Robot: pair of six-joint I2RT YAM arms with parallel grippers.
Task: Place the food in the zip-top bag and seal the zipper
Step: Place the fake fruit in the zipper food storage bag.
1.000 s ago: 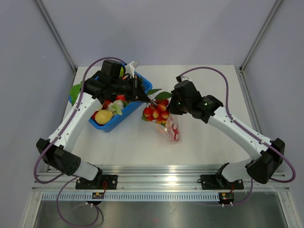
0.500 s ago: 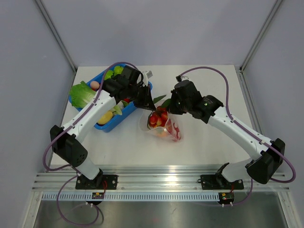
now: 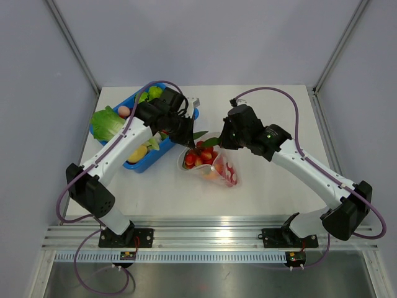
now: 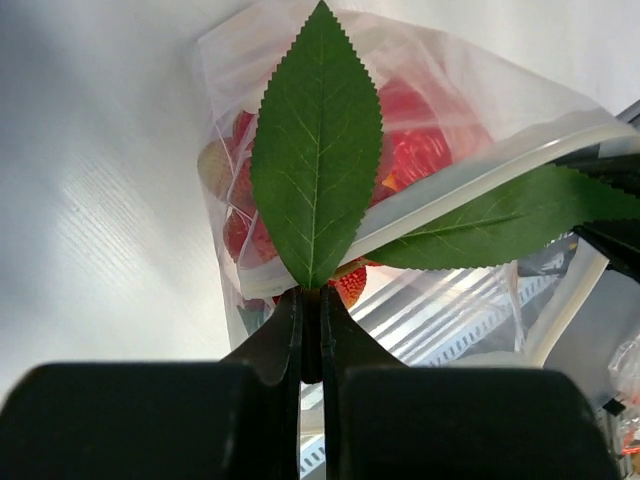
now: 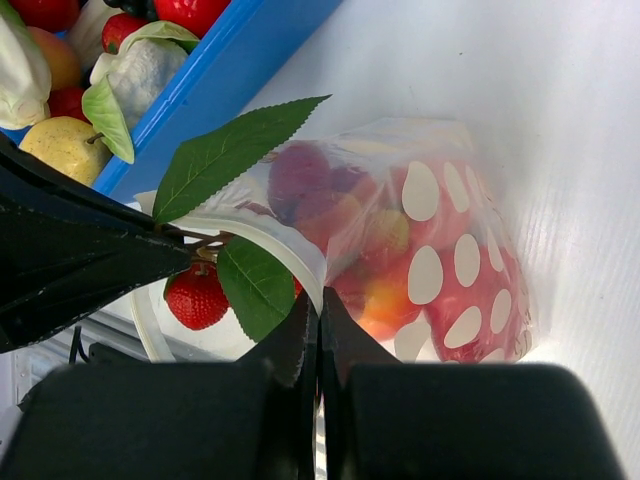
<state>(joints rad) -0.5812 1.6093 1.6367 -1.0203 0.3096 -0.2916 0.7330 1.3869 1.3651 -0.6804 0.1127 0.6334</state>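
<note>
Toward the middle of the table, on the near side of the bin, the zip-top bag (image 3: pixel 218 172) hangs from my right gripper with its mouth facing up. It is clear, crinkly plastic printed with white dots, and through its wall I see red and orange pieces already inside.

At the mouth, my right gripper (image 5: pixel 318 300) is clamped on the zipper (image 5: pixel 262 228), the pale strip, lifting that edge so the opening gapes. My left gripper (image 4: pixel 312 305) is clenched on the stem of a red fruit cluster (image 3: pixel 200 155) with two green leaves (image 4: pixel 316 150). The berries sit at the mouth, some past the rim, and the leaves stick out above it.

By my reading, loading is under way. This cluster is not yet released, and the strip is unsealed along all the length I can see.

Farther off, near the far-left corner, the blue bin (image 3: pixel 144 166) holds more food, including a lettuce (image 3: pixel 107 122) and a yellow pear (image 3: pixel 138 152). More fetching may remain, and then the sealing.
</note>
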